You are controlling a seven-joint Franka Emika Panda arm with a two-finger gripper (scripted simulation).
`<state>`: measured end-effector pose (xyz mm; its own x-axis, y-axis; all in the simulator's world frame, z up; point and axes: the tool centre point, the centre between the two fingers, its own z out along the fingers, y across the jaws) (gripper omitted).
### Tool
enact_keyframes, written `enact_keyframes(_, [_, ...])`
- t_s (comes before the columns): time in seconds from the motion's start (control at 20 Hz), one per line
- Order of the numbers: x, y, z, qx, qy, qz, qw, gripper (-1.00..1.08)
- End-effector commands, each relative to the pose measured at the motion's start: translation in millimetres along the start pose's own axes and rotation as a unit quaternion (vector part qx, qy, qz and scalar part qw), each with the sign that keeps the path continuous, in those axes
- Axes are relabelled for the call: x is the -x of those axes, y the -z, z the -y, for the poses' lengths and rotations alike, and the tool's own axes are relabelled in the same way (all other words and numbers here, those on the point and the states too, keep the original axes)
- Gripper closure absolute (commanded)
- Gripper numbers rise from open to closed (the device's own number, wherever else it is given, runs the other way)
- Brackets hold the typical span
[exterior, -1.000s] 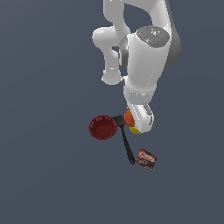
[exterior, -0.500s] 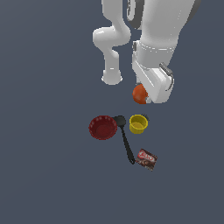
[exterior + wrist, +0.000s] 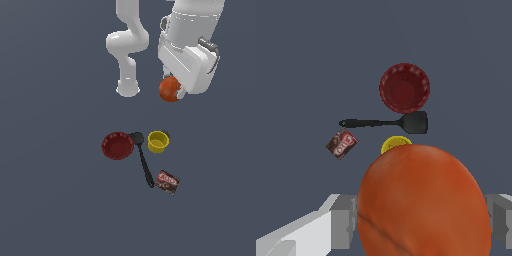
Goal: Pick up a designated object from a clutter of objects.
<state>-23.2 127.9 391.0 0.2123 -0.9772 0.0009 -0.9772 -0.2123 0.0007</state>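
Observation:
My gripper (image 3: 172,92) is shut on the orange ball (image 3: 169,89) and holds it high above the grey surface, well clear of the other items. In the wrist view the ball (image 3: 423,202) fills the space between the grey fingers (image 3: 343,220). Below lie the dark red ribbed bowl (image 3: 117,145), the black long-handled spatula (image 3: 143,163), the yellow cup (image 3: 158,141) and the brown packet with a red label (image 3: 168,181). They also show in the wrist view: bowl (image 3: 404,88), spatula (image 3: 391,122), cup (image 3: 394,144) partly hidden behind the ball, packet (image 3: 342,143).
The arm's white base (image 3: 128,87) stands behind the items, toward the exterior view's left of the gripper. The items rest on a plain grey surface (image 3: 60,190).
The gripper has risen with the orange ball, from down beside the yellow cup to well above the clutter. The bowl, spatula, cup and packet have not moved.

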Motion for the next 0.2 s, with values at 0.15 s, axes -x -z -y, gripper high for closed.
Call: enact_keyframes(0.15, [3.0, 9.2, -1.0, 0.000, 0.000, 0.000, 1.0000, 1.08])
